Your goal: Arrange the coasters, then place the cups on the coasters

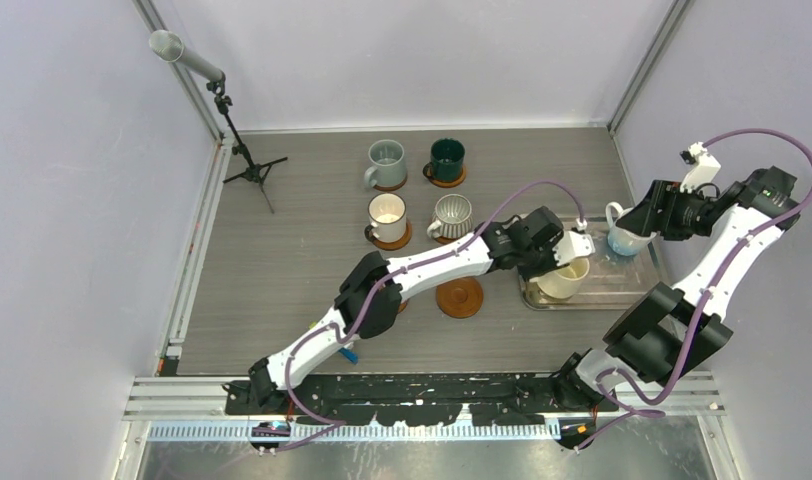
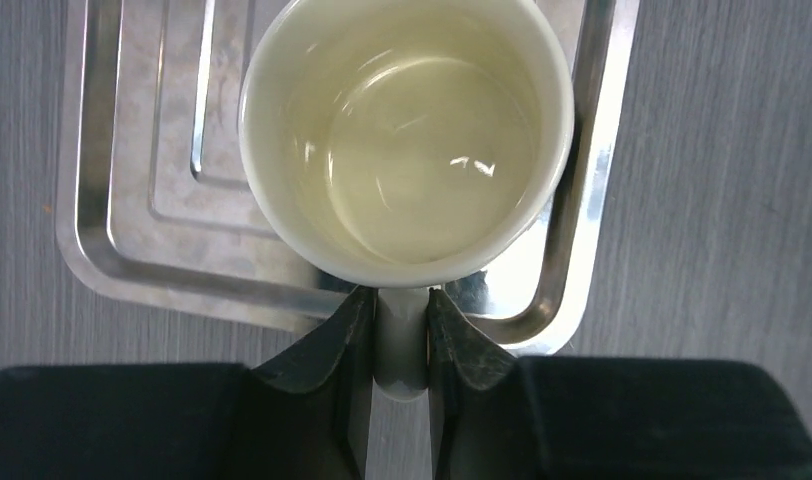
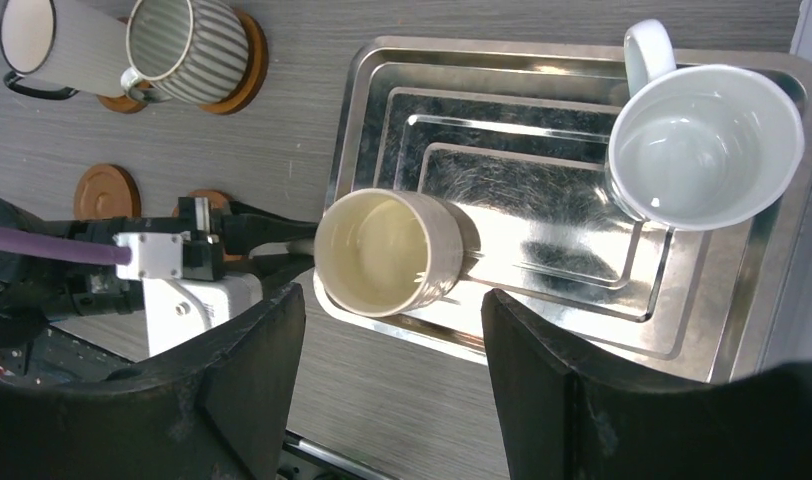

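The left wrist view shows the grip: the left hand (image 2: 400, 340) is clenched on the handle of the cream cup (image 2: 407, 140), which stands in a corner of the steel tray (image 2: 112, 250), its handle over the rim. The right wrist view shows the right hand (image 3: 392, 350) released, jaws wide above the tray, and the white cup (image 3: 702, 145) in the opposite corner. From above, a bare coaster (image 1: 460, 297) lies near the tray, with open table (image 1: 282, 250) to its left

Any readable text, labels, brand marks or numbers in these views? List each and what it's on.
None readable in any view.
Cream cup, white cup, steel tray, bare coaster: plain, no print.
Small lit spot at the left arm's base: too small to read.
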{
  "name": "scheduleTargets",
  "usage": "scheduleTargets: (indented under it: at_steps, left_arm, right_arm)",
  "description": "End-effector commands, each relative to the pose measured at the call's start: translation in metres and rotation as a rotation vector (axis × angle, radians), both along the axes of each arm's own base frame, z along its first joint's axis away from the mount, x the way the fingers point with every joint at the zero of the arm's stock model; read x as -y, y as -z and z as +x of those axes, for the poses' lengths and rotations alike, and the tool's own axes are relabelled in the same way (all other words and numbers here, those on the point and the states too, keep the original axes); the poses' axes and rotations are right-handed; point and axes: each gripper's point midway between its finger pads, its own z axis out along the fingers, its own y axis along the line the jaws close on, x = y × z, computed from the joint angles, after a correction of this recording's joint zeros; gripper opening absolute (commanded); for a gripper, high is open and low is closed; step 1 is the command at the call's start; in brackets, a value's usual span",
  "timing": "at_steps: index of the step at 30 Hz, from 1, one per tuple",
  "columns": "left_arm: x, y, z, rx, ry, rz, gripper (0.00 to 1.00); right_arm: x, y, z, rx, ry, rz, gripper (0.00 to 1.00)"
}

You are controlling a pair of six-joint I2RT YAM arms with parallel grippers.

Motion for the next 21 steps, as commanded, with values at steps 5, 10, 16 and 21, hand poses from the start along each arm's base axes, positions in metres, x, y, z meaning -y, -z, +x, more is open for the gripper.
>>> scheduleTargets:
  at_steps: [5, 10, 16, 21]
  left_arm:
    - [-0.010, -0.155, 0.029, 0.011, -0.110, -0.340, 0.00]
    - [-0.023, -0.177, 0.038, -0.009, -0.139, -0.397, 0.00]
    - [-0.041, -0.194, 0.029, -0.052, -0.140, -0.411, 0.00]
    - [-0.078, -0.194, 0.016, -0.130, -0.147, -0.364, 0.00]
  right_arm:
    - [0.000, -0.017, 0.010, 0.043, 0.007, 0.038, 0.70]
    - [0.002, -0.016, 0.012, 0.040, 0.010, 0.049, 0.70]
    - [0.002, -0.015, 0.013, 0.035, 0.011, 0.061, 0.70]
    - [0.000, -0.010, 0.012, 0.024, 0.008, 0.070, 0.70]
